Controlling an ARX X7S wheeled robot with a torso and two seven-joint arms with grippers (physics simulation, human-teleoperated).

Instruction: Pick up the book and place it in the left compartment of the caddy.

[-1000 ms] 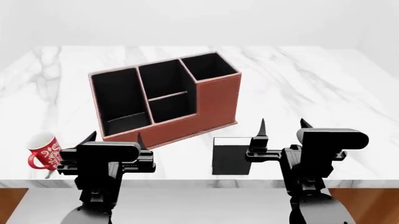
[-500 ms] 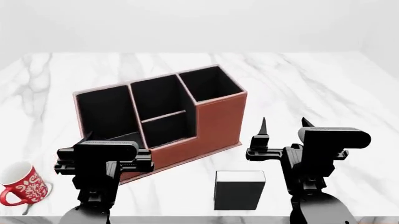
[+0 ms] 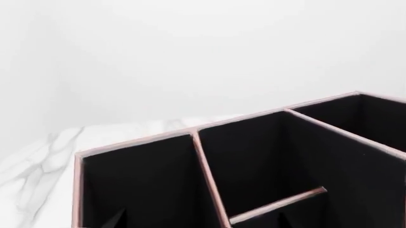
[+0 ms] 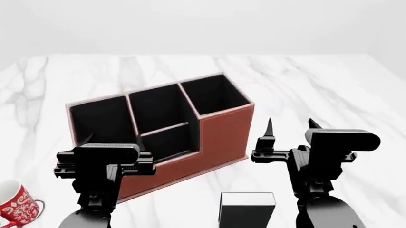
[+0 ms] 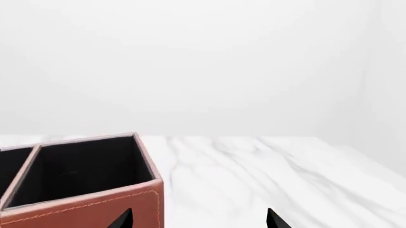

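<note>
Starting with the left wrist view, the camera looks into the caddy (image 3: 209,142) from close in front. The left compartment (image 3: 140,190) fills the near field, directly ahead of the left claw; both dark fingertips show at the frame edge, well apart, so the claw can be seen to be open. No book appears here.

In the head view, the left gripper (image 4: 114,142) hangs in front of the caddy's stepped front wall, jaws apart and empty. The right gripper (image 4: 290,130) hangs just beside the caddy's tall end, jaws wide and empty. The book (image 4: 246,209) stands upright on the table (image 4: 330,85), below and slightly inboard of the right claw, near the table's front edge. A red mug (image 4: 18,206) stands well outboard of the left claw.

In the right wrist view, two dark fingertips (image 5: 274,219) stand well apart. The caddy's end cell sits ahead and to one side; the book is out of this camera's sight.

Risks, as judgement:
- Descending without wrist sight of the book may miss it.
- The upright book offers its top edge, but the fingers may push it off the front edge.
- The narrow compartment demands upright alignment; a tilted book may catch on the rim.
- The left arm stands in the insertion path.
</note>
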